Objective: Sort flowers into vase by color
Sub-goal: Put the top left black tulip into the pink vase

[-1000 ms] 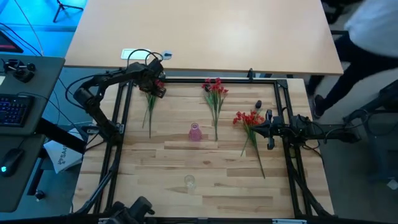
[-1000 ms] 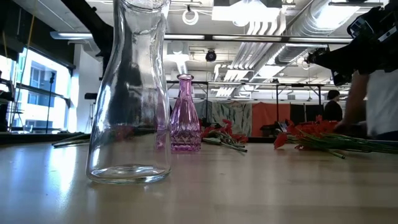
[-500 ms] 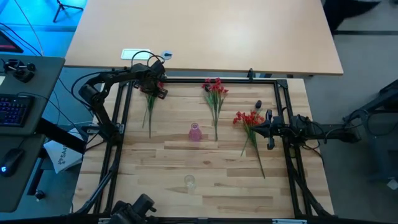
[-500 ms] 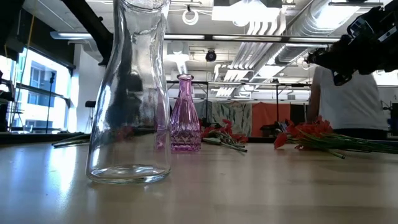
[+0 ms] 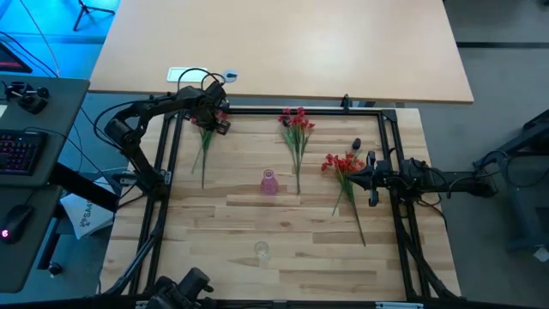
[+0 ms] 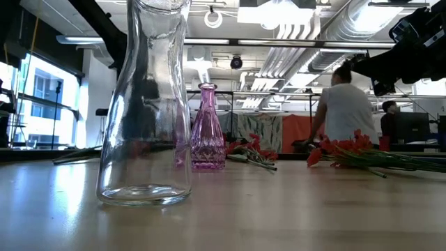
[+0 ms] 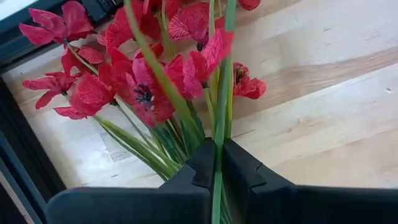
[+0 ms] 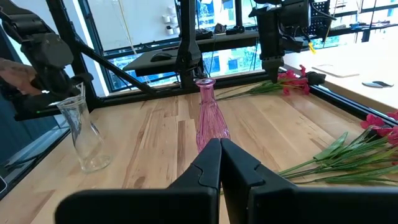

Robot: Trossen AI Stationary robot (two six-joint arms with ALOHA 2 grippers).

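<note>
Three bunches of red flowers on green stems lie flat on the wooden table: a far-left bunch (image 5: pixel 206 146), a middle bunch (image 5: pixel 297 137) and a right bunch (image 5: pixel 345 176). A pink vase (image 5: pixel 269 182) stands upright mid-table, and a clear glass vase (image 5: pixel 261 251) stands nearer the front. My left gripper (image 5: pixel 213 118) points down over the far-left bunch, shut on its stems just below the blossoms (image 7: pixel 134 87). My right gripper (image 8: pixel 221 155) waits shut and level at the table's right side, beside the right bunch. My left gripper pinches a green stem (image 7: pixel 217 140) of the far-left bunch between its two fingers, just below the red blossoms. Other stems and leaves crowd beside the fingers. The fingers come from above, pointing steeply down, and lie across the stems. The stems' free end (image 5: pixel 202 178) trails along the table.
A black metal frame (image 5: pixel 167 163) borders the work area on the left, far and right sides. A small dark object (image 5: pixel 356 143) lies near the far right corner. Open board lies between the vases and the near edge. A person (image 6: pixel 345 111) stands in the room beyond the table.
My left gripper has stayed over the far-left bunch and taken hold of its stems. The stems' free end has swung a little toward the table's left edge, while the blossom end has stayed put. A person in the room behind has moved.
</note>
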